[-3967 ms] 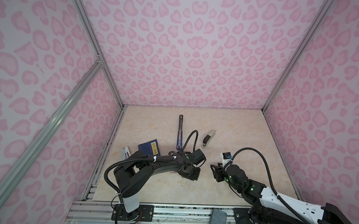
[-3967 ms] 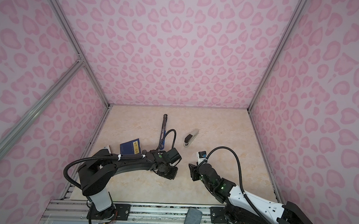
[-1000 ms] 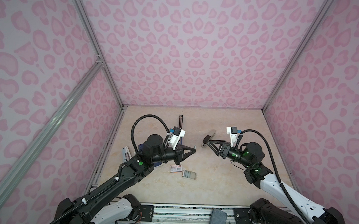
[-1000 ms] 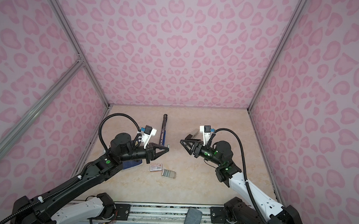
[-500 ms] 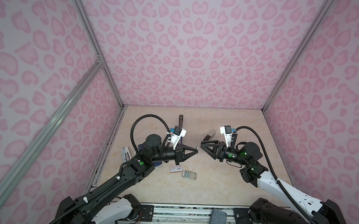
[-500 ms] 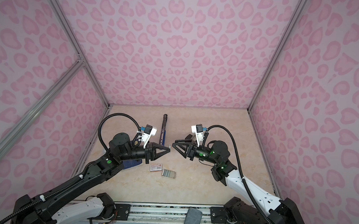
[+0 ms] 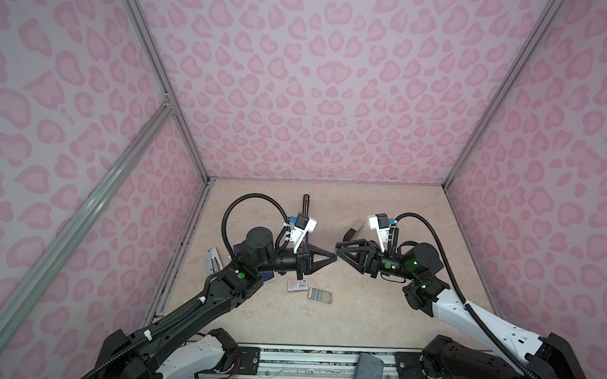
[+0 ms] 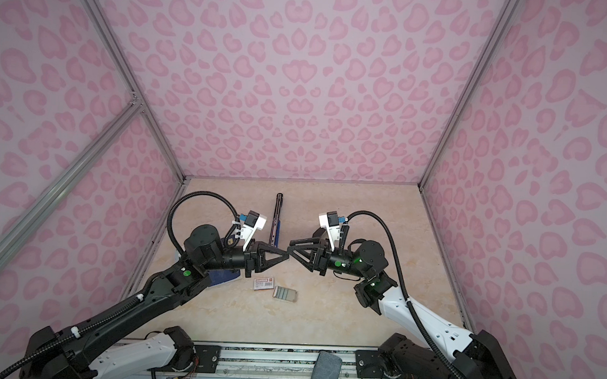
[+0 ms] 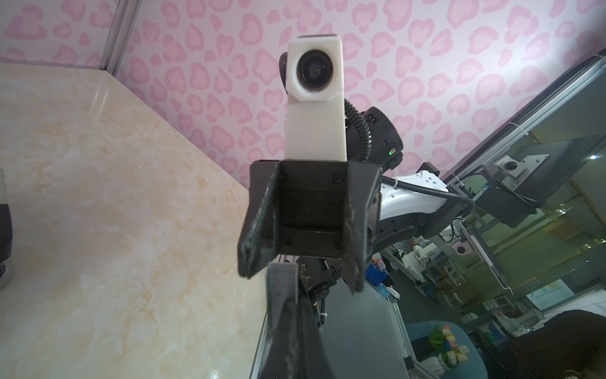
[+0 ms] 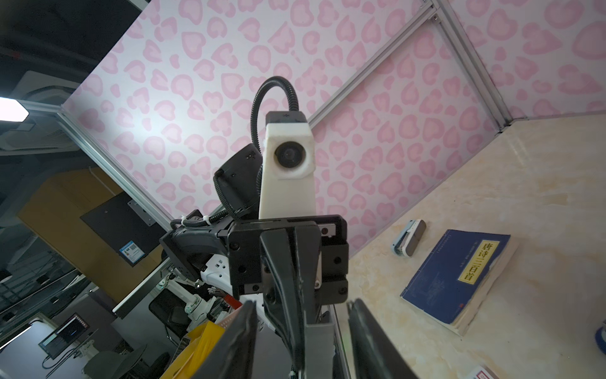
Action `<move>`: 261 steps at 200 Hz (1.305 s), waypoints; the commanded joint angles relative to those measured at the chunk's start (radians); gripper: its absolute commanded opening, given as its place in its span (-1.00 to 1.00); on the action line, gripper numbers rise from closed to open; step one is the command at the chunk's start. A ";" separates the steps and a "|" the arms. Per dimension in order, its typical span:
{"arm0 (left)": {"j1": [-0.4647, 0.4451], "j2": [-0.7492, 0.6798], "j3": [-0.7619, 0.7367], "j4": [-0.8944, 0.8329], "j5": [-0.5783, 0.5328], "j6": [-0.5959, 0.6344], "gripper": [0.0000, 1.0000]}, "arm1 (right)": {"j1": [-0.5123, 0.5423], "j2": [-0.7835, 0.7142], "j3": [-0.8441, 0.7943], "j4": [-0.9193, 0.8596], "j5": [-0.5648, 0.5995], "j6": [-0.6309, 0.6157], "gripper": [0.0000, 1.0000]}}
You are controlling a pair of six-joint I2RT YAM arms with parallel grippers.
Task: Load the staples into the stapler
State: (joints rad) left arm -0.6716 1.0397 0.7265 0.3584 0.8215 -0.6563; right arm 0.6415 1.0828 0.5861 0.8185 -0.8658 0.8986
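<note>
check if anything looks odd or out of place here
Both claws meet tip to tip in mid-air: the shut left claw pokes between the open jaws of the right claw. The staples tray lies out of its white box, both on the table below.

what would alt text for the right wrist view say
The shut left gripper points at the camera, holding a grey strip between the open fingers of the right gripper. Behind, a dark blue book and a small grey device lie on the beige table.
</note>
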 commanded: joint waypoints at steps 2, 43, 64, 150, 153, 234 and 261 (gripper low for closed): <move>0.000 0.002 -0.004 0.061 0.025 -0.016 -0.93 | 0.003 0.008 0.004 0.063 -0.027 0.017 -0.11; 0.000 0.000 -0.006 0.068 0.025 -0.020 -0.93 | 0.005 0.014 -0.003 0.087 -0.033 0.026 -0.23; 0.000 0.001 -0.007 0.071 0.025 -0.023 -0.94 | 0.006 0.015 -0.005 0.087 -0.033 0.025 -0.29; 0.001 -0.007 -0.009 0.073 0.019 -0.028 -0.94 | 0.004 0.016 -0.011 0.091 -0.033 0.019 -0.53; 0.001 -0.007 -0.009 0.072 0.019 -0.028 -0.93 | 0.005 0.017 -0.011 0.089 -0.034 0.019 -0.54; 0.001 -0.010 -0.004 0.064 0.003 -0.028 -0.86 | 0.004 0.007 -0.012 0.058 -0.020 -0.004 -0.63; 0.001 -0.012 -0.001 0.057 0.000 -0.029 -0.53 | 0.004 -0.002 -0.011 0.036 -0.009 -0.018 -0.64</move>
State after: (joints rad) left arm -0.6712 1.0325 0.7204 0.3897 0.8349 -0.6815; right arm 0.6460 1.0889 0.5793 0.8577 -0.8742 0.9012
